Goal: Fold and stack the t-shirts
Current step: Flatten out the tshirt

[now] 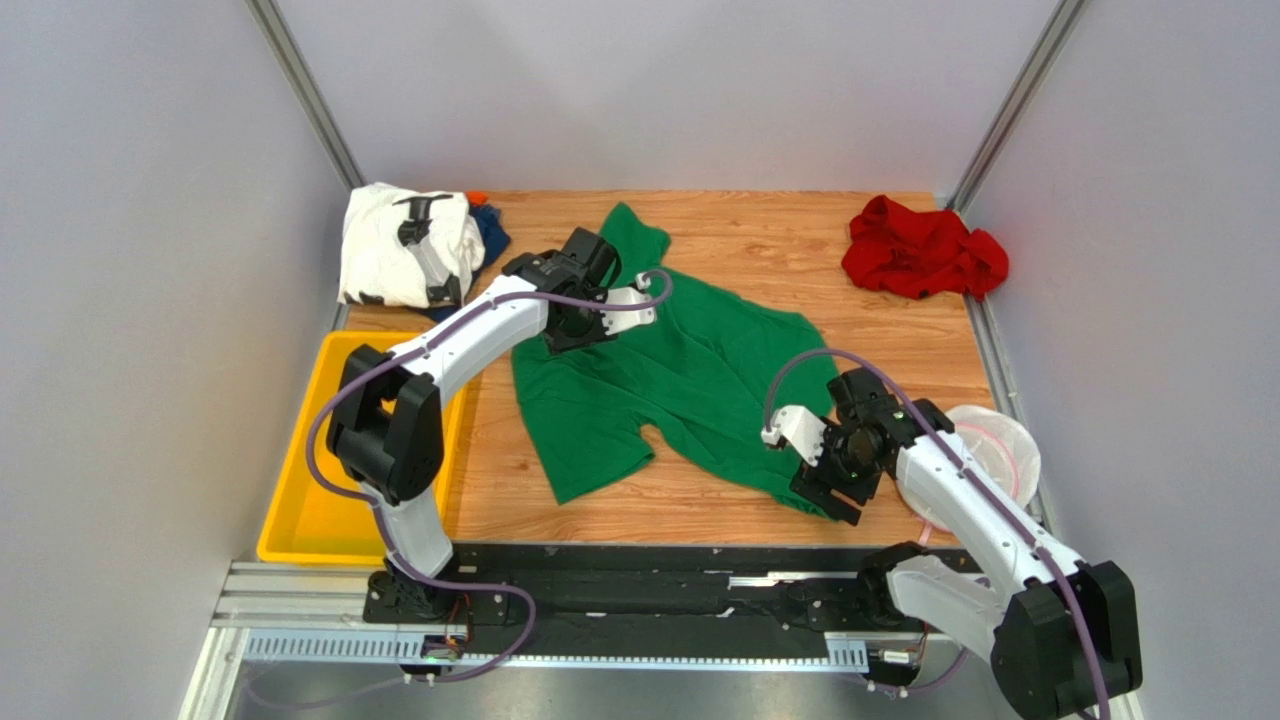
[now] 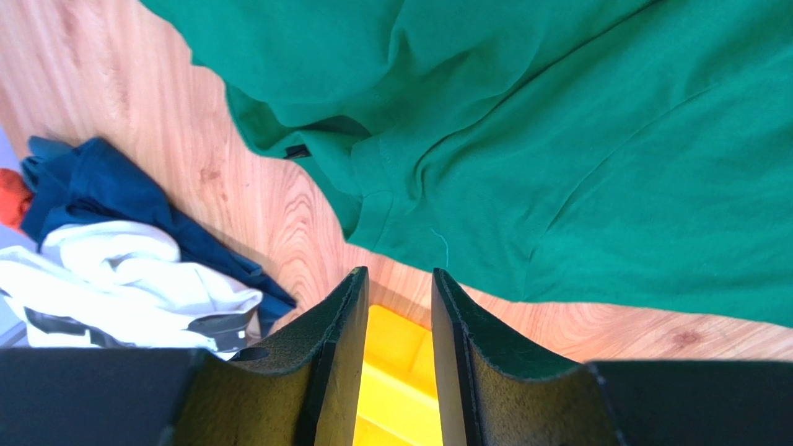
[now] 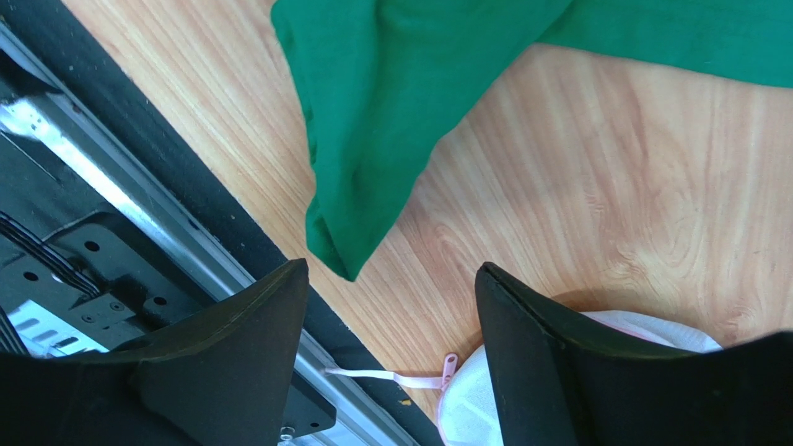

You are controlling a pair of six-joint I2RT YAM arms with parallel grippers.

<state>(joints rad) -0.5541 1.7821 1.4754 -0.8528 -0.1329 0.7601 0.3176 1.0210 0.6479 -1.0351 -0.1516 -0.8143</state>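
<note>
A bright green t-shirt (image 1: 661, 375) lies spread and rumpled across the middle of the wooden table. My left gripper (image 1: 568, 333) hovers over its left edge near the collar. In the left wrist view the left gripper (image 2: 398, 272) stands open by a narrow gap, nothing between its fingers, just short of the green t-shirt (image 2: 558, 139). My right gripper (image 1: 822, 491) is at the shirt's near right corner. It stands wide open and empty (image 3: 391, 269), with the green corner (image 3: 372, 139) ahead of it. A white printed t-shirt (image 1: 398, 240) lies on a dark blue one (image 1: 490, 233) at the back left. A red t-shirt (image 1: 920, 248) is bunched at the back right.
A yellow tray (image 1: 323, 480) sits on the table's front left, below my left arm. The white-and-pink mesh basket (image 1: 995, 443) stands at the right edge, close under my right arm, its pink strap (image 3: 409, 379) on the table's front rim. Grey walls enclose the table.
</note>
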